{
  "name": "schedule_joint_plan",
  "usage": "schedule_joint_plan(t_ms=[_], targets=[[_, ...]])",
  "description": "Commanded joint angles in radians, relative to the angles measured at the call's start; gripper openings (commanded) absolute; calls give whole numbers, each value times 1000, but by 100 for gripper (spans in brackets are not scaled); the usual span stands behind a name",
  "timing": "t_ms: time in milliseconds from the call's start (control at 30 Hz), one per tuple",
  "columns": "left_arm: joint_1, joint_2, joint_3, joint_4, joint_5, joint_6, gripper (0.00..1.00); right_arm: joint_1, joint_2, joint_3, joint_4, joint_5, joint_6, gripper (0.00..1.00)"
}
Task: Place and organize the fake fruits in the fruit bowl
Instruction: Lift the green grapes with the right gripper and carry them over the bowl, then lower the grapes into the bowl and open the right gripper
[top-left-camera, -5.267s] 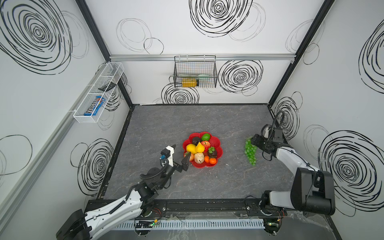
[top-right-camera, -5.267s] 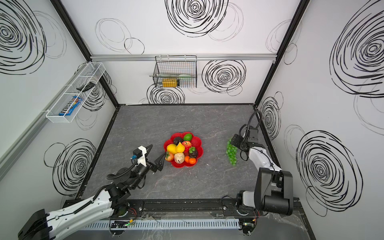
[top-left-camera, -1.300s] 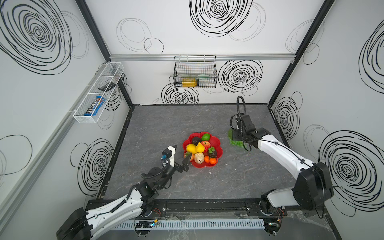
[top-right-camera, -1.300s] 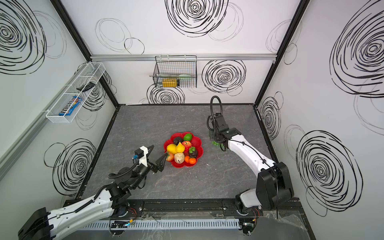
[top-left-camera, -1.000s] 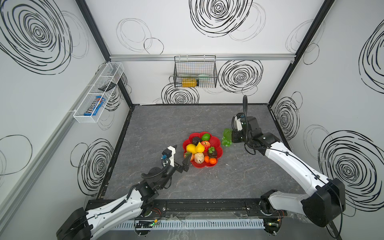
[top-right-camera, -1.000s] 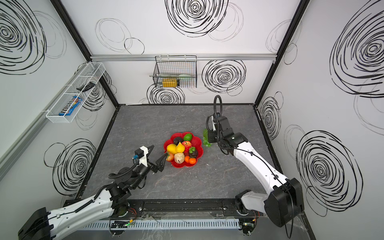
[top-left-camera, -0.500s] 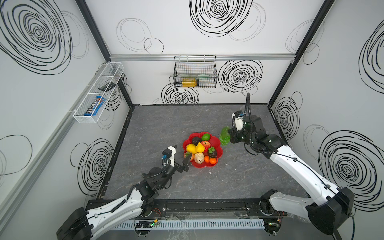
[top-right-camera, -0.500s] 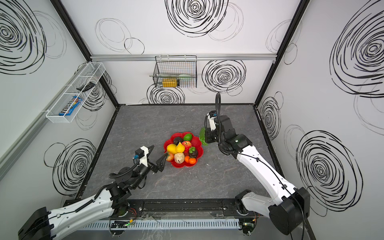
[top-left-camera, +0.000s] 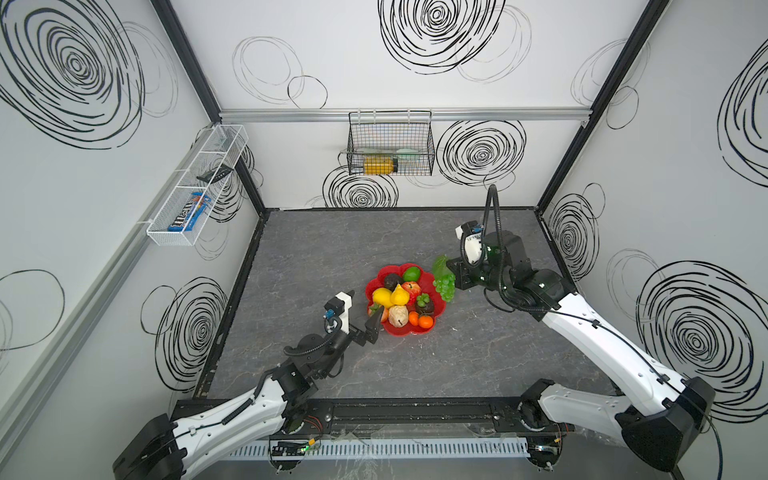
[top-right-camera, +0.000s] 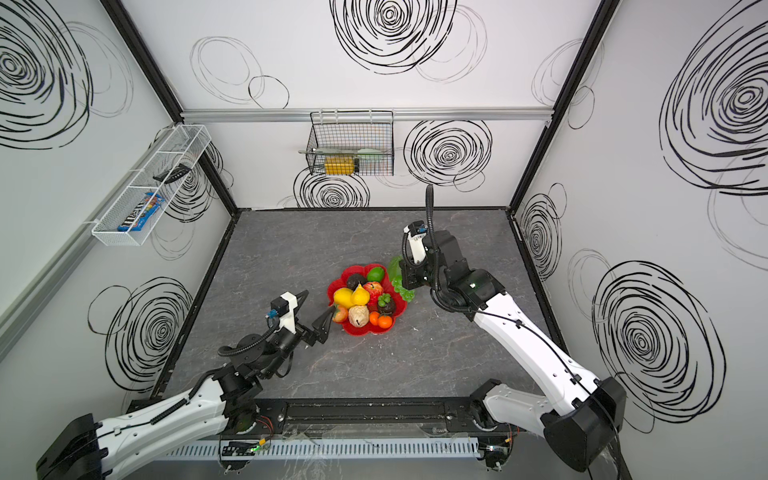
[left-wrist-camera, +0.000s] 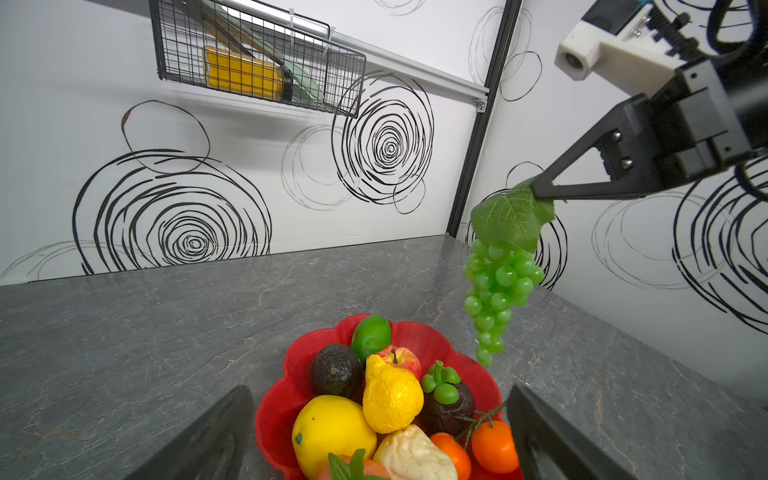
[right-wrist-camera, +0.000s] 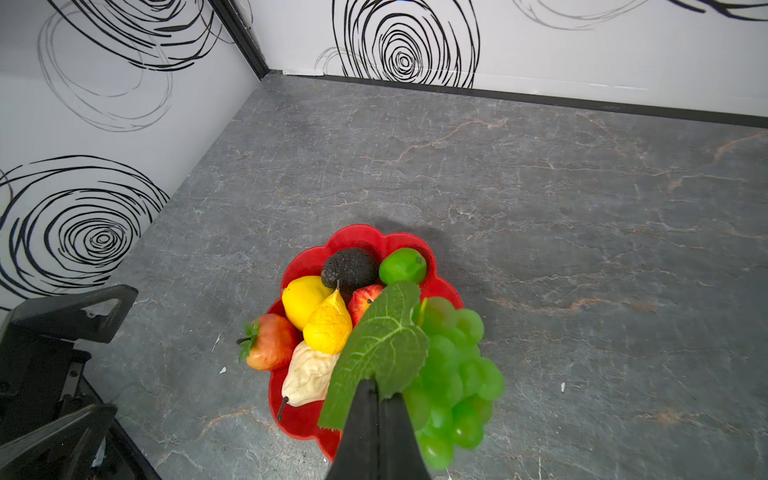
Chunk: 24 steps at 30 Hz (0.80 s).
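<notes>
From the right wrist camera I see the right fingers (right-wrist-camera: 361, 428) clenched on the leaf (right-wrist-camera: 382, 345) of the grapes (right-wrist-camera: 453, 374). The bunch spills just past the tips and hides part of the bowl (right-wrist-camera: 357, 237), but I cannot judge its height there. The left wrist camera shows what that view lacks: the grapes dangle free below those fingers, the lowest berries by the bowl's far rim, while the left fingers (left-wrist-camera: 548, 440) stand spread wide, released and empty, flanking the near rim. A top view shows the lemon (top-left-camera: 381, 297) and the other fruits lying in the bowl between both pairs of fingers.
</notes>
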Motion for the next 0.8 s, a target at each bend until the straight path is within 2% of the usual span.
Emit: schedule_joint_plan(t_ms=[0,467,767], targets=[[-4,-1,21,45,-5,13,98,32,-31,-4,4,2,21,0],[-4,0,19,48,-5,12,98,65,-43,-85,14,30,54,0],[-5,14,23,52,1,9,98,56,-6,-119,105,81,30,0]])
